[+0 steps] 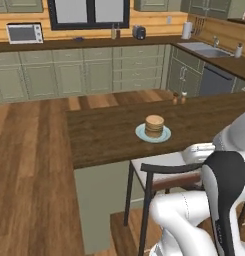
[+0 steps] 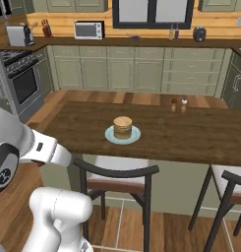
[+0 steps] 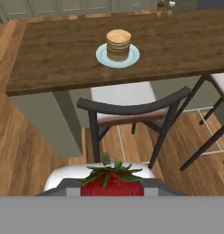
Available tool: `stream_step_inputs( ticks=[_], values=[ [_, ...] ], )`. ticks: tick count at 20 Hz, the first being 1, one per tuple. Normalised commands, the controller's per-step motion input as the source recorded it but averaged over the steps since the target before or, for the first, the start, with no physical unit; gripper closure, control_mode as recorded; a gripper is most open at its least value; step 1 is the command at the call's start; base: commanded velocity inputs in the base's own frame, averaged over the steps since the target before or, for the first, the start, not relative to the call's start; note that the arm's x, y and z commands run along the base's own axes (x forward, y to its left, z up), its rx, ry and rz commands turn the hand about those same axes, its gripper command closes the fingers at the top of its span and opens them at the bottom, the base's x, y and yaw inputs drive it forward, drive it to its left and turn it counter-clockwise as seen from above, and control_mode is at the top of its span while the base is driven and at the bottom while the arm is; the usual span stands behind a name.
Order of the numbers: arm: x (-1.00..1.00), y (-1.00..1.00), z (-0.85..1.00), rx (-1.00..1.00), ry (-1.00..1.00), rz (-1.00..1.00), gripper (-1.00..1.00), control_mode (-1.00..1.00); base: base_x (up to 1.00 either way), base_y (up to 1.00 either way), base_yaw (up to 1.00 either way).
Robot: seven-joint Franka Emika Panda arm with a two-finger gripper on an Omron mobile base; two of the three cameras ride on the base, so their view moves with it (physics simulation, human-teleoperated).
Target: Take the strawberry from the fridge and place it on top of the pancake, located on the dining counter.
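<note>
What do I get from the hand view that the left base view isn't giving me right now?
Hand view alone: the strawberry, green top up, at the bottom edge where the gripper is shut on it.
Left base view alone: the sink, the microwave and the window wall.
Both: the pancake on its plate on the dining counter, with a chair in front.

arm (image 1: 229, 185) folded low, jaws clamped on strawberry (image 3: 112, 183).
</note>
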Motion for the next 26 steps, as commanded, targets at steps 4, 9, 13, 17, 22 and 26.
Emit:
stream_step_inputs(
  ticks=[4, 9, 13, 17, 22, 26],
  values=[
    [0.0, 0.0, 0.0, 0.0, 0.0, 0.0, 1.0, 1.0, 0.51, -0.25, 0.07],
    [0.0, 0.0, 0.0, 0.0, 0.0, 0.0, 1.0, 1.0, 0.27, -0.49, 0.01],
    [0.0, 0.0, 0.0, 0.0, 0.0, 0.0, 1.0, 1.0, 0.0, -0.58, -0.01],
    [0.0, 0.0, 0.0, 0.0, 0.0, 0.0, 1.0, 1.0, -0.01, -0.35, -0.07],
    [0.0, 0.0, 0.0, 0.0, 0.0, 0.0, 1.0, 1.0, 0.2, -0.1, -0.09],
    [0.0, 0.0, 0.0, 0.0, 0.0, 0.0, 1.0, 1.0, 0.81, 0.0, -0.05]
  ],
)
